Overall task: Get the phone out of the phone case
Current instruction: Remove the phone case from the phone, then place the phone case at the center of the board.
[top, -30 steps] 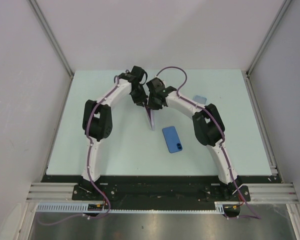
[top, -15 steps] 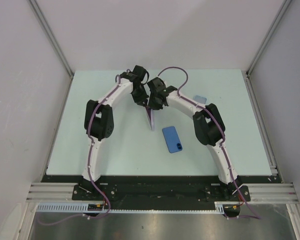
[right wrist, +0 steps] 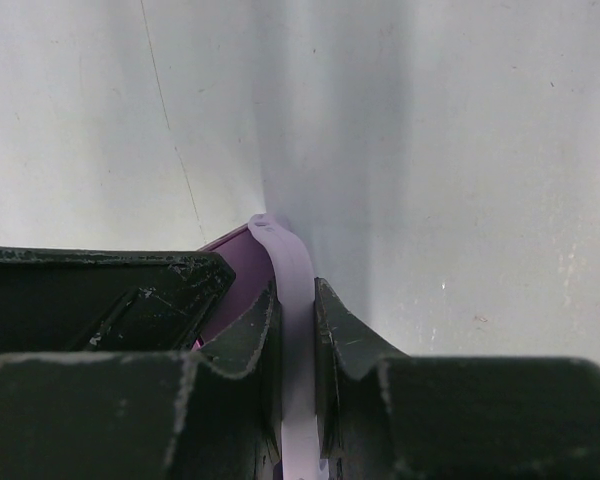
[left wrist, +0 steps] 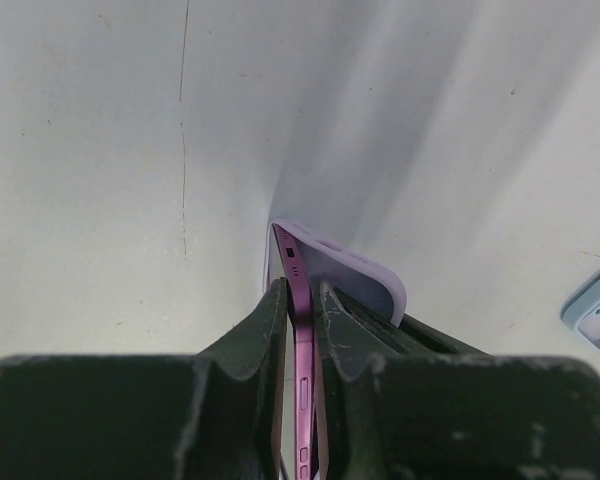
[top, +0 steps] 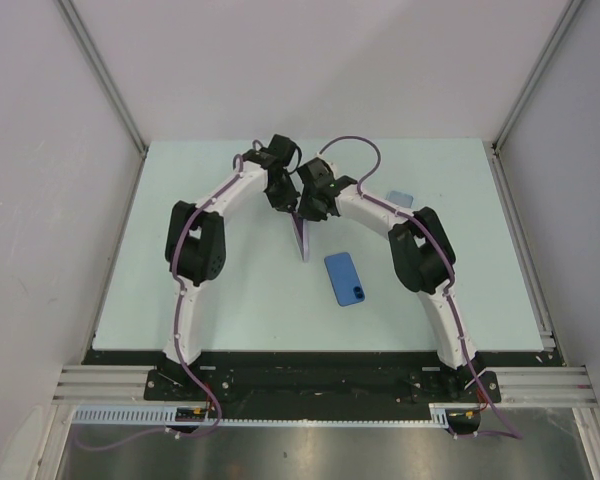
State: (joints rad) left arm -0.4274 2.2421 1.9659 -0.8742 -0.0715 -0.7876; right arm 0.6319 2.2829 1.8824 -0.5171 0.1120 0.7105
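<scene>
Although the matte, pale mint table [top: 220,300] looks smooth from above, the wrist views show hairline scratches and faint specks on it. Two white arms with black joints and purple cables arch over it, the left arm [top: 195,245] and the right arm [top: 420,255], and they meet at the far middle.

The left gripper [left wrist: 298,295] is nearly closed. Its scuffed black fingers pinch the thin, glossy magenta edge of the phone [left wrist: 302,340], which stands on edge, tilted, with its lower end towards the table. The right gripper [right wrist: 295,290] is just as narrow and clamps the rounded lilac rim of the phone case [right wrist: 290,262], a soft-looking matte shell. Phone and case lie against each other between the two grippers, and the case's curved corner is peeled a little away from the phone's top end.

Just near and right of them, a blue phone-shaped slab [top: 345,278] with rounded corners lies flat. A smaller pale blue-grey case [top: 401,199] lies far right, beside the right arm.
</scene>
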